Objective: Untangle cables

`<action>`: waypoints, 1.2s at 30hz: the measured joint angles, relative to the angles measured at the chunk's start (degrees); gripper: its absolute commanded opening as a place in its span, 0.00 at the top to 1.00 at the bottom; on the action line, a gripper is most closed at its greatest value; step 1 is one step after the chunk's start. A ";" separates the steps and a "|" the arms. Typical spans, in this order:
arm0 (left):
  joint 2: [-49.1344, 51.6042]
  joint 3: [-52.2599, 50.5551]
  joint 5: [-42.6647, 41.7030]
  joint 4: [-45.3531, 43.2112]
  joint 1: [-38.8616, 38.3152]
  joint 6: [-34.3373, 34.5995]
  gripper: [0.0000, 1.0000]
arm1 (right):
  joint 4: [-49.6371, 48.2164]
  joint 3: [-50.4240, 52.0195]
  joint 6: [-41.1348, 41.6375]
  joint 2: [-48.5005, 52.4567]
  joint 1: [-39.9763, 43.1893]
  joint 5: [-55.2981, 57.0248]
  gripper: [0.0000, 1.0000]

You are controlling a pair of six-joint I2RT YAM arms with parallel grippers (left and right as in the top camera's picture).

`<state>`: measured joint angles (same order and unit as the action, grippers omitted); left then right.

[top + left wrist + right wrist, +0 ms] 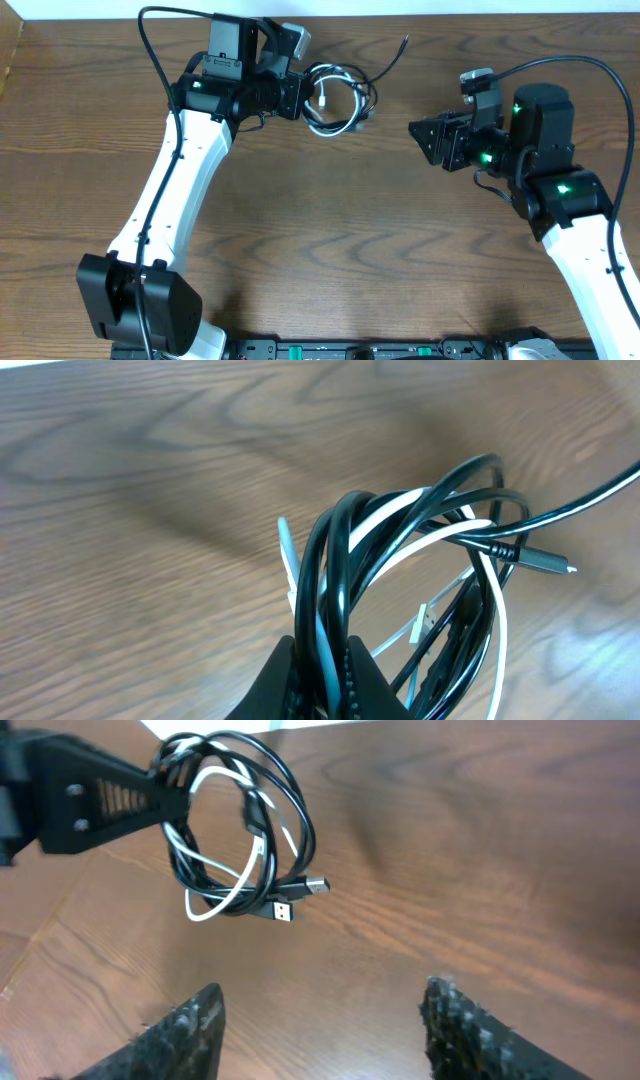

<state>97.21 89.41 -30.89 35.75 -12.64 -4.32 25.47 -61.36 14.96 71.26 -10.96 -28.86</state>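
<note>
The left gripper (304, 97) pinches the looped cables (345, 100) near the table's (330, 230) far edge, the right gripper (420, 137) well apart.

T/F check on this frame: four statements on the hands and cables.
1. The left hand is shut on the cables. True.
2. The right hand holds the cables too. False: it is open, empty and apart from them.
3. The cables include black and white ones. True.
4. The cables lie separated on the table. False: they are looped together.
</note>
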 measured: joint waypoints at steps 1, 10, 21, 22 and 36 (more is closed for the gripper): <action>0.00 0.00 -0.87 -0.20 -0.02 1.55 0.93 | -0.37 0.00 1.25 1.18 0.00 -0.02 0.43; 1.20 -0.02 -6.93 0.24 -0.33 12.46 0.92 | -5.35 -0.02 3.76 10.71 -2.36 -0.07 0.44; 3.48 -1.75 -6.86 0.02 -0.46 19.02 0.93 | -7.67 -0.04 8.11 10.84 -4.17 -0.09 0.52; 3.65 -1.75 -6.78 0.02 -0.57 19.23 0.93 | -8.24 -0.04 9.07 10.82 -4.17 0.11 0.55; 3.65 -1.75 -6.45 0.00 -6.12 22.51 0.92 | -9.40 -0.04 14.80 10.86 -9.88 13.57 0.68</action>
<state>100.86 87.66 -37.34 35.75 -18.76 18.20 16.08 -61.41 29.76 82.13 -20.84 -15.29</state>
